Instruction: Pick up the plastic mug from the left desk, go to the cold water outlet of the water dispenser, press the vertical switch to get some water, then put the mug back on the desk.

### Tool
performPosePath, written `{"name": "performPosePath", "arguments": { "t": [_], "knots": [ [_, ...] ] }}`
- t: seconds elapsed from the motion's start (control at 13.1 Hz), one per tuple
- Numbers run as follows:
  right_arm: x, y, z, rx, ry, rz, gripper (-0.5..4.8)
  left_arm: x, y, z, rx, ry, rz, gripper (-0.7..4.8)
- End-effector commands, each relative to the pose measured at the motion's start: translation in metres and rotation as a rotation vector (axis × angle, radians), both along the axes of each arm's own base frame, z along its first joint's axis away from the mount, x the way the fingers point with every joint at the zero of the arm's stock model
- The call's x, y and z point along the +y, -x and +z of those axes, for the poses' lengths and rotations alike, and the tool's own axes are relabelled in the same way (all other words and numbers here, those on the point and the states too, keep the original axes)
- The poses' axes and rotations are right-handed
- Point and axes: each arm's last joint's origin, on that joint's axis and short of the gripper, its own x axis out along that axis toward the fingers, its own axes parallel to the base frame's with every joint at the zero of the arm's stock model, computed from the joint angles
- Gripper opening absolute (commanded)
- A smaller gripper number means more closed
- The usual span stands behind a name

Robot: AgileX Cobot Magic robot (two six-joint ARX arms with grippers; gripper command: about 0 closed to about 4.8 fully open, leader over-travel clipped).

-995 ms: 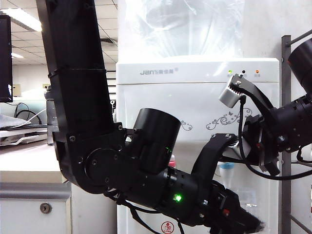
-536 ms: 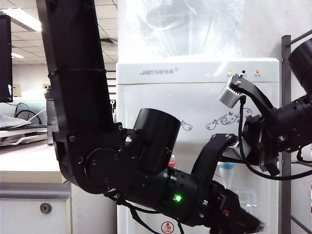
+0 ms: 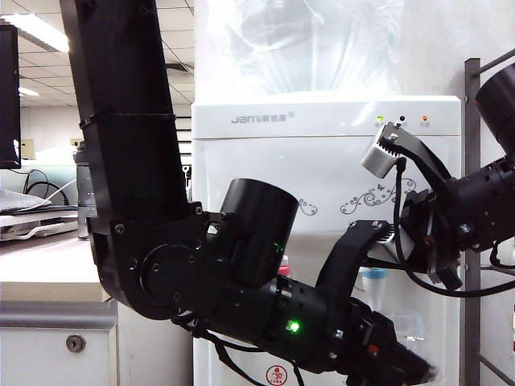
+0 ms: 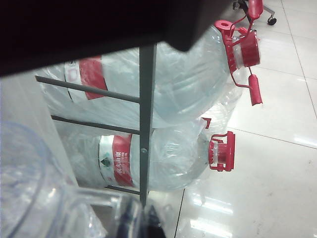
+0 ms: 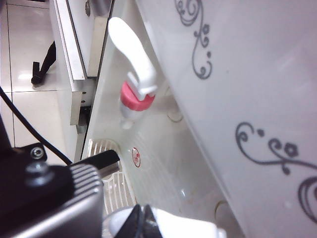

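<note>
Red caps (image 4: 221, 151) on two bottles.

A white water dispenser (image 3: 322, 185) is showing grey floral swirls and a grey logo, with a light-blue collar on the cold water outlet (image 3: 374, 279). A red-pink collar is ringing the other white tap (image 5: 136, 99). Black arms are glowing with a green light (image 3: 294, 326). Clear water bottles (image 4: 163, 89) are wearing red labels and caps.
</note>
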Motion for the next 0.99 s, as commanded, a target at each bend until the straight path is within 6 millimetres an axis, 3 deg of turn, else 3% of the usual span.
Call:
{"name": "performPosePath", "arguments": {
  "t": [0.08,0.38,0.99],
  "knots": [
    [-0.004,-0.001,-0.006,0.059,0.042,-0.077,-0.01,-0.003,-0.002,0.007,-0.041,0.043,-0.007,-0.06],
    [-0.004,-0.001,-0.004,0.048,0.039,-0.078,-0.01,-0.003,-0.002,0.007,-0.041,0.043,-0.007,-0.06],
    [-0.008,0.008,0.025,0.016,0.040,-0.114,-0.01,-0.003,-0.001,0.007,-0.041,0.043,-0.008,-0.06]
  ]
}}
